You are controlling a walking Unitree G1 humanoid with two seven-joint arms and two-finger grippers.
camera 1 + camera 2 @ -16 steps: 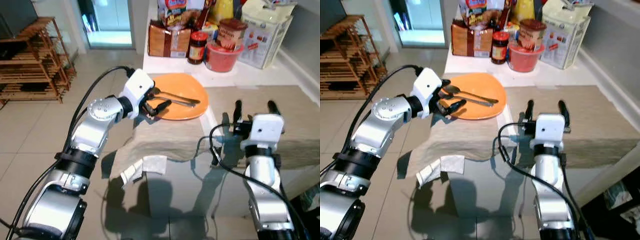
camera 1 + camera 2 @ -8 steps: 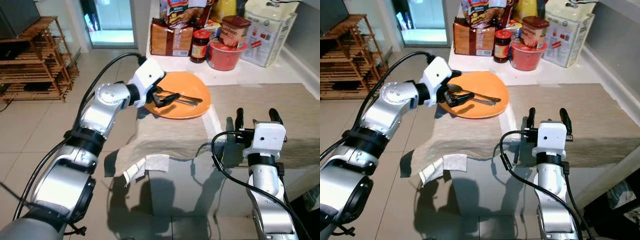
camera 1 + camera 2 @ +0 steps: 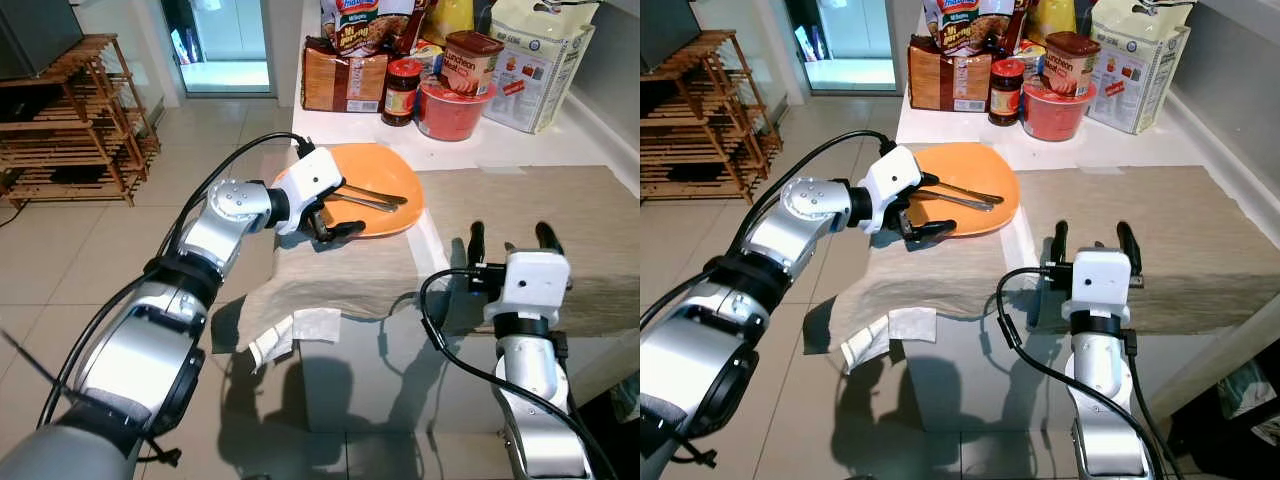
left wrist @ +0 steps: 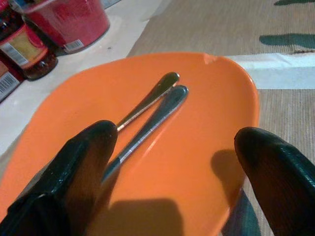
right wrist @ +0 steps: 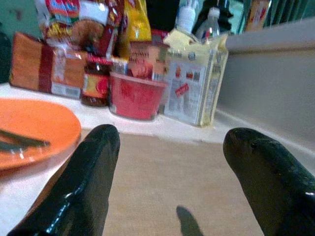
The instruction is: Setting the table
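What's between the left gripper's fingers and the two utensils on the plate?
Only bare orange plate; in the left wrist view, the open left gripper faces the utensils.

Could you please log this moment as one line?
left gripper: open, at round orange plate | two metal utensils: on plate | right gripper: open, above beige placemat

Pale tiled floor [image 3: 70, 250], wooden rack [image 3: 70, 130], perhaps a bright doorway [image 3: 232, 40].

The white table [image 3: 500, 152] carries a beige cloth [image 3: 520, 215], an orange plate [image 3: 385, 205] at the cloth's left edge, and groceries [image 3: 440, 60] along its far edge.
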